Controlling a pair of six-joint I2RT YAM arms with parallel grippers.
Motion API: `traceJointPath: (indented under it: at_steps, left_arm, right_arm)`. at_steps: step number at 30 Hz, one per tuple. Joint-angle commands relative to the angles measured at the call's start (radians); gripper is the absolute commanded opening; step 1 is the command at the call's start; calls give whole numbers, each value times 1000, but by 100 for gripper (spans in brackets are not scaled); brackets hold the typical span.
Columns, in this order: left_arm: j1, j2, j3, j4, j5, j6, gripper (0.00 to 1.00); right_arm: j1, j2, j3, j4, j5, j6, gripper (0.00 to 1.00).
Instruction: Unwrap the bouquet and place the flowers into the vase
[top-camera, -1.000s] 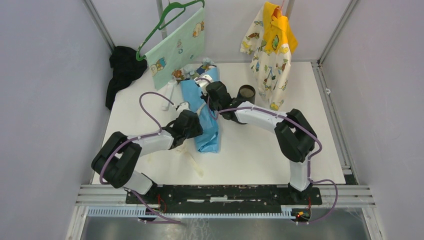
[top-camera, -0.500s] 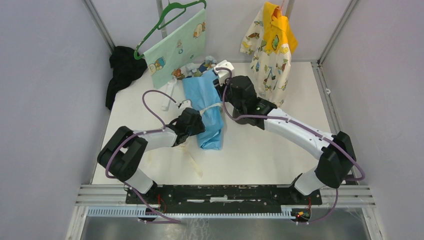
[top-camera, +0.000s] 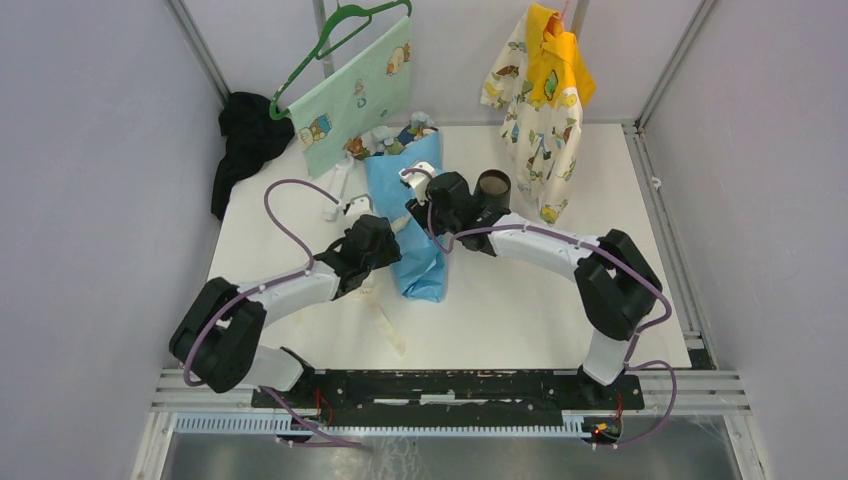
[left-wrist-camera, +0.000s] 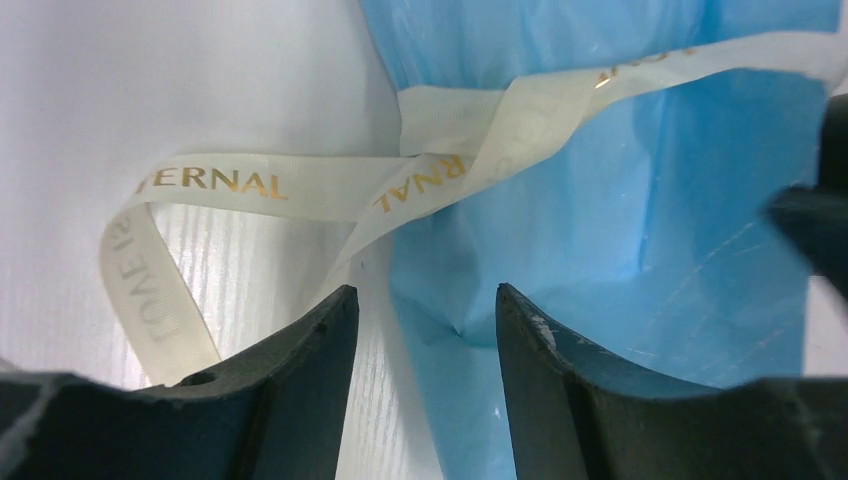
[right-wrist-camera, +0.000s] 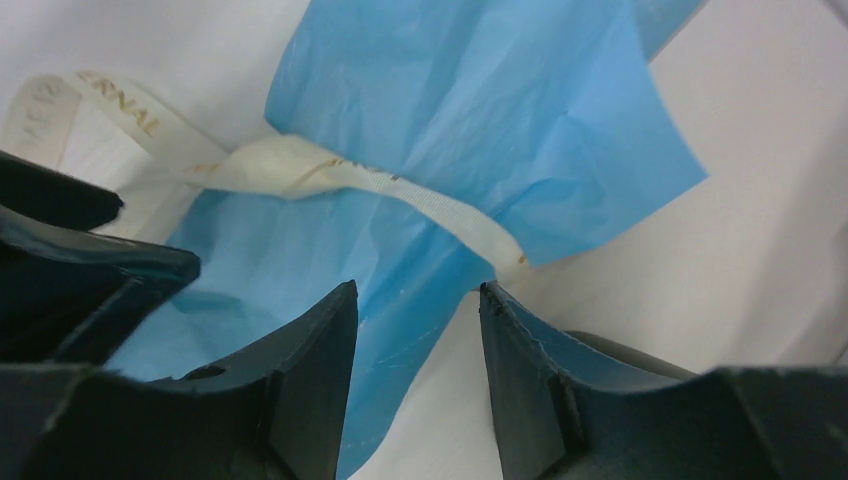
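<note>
Both jaws stand parted at the bouquet's (top-camera: 418, 262) opposite side edges.

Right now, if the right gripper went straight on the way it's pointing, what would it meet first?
Most likely the blue wrapping paper of the bouquet, just short of the cream ribbon tied across it. The right gripper, fingers open, aims at the paper's edge, though depth is unclear.

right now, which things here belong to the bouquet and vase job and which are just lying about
Part of the job: bouquet in blue paper, its cream ribbon, flowers at the wide end, dark vase.

Just lying about: black cloth heap, hanging pale green cloth, yellow and white patterned garment.
</note>
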Motion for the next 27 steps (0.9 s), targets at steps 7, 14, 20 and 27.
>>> traceJointPath:
  at_steps: [7,14,20,27]
  left_arm:
    - [1,-142,-10,-74,-107,-40,60]
    - [0,-163,-4,-88,-107,-36,60]
    - [2,-170,-9,-90,-117,-34,60]
    - [0,-169,-11,-90,-115,-34,60]
  right_arm:
    - [-1,113,127,-29,4,-27,55]
    - [-1,170,226,-85,87,-64,55]
    - [-2,153,219,-65,130,-89,55]
    - [-1,210,264,-95,179,-111,57]
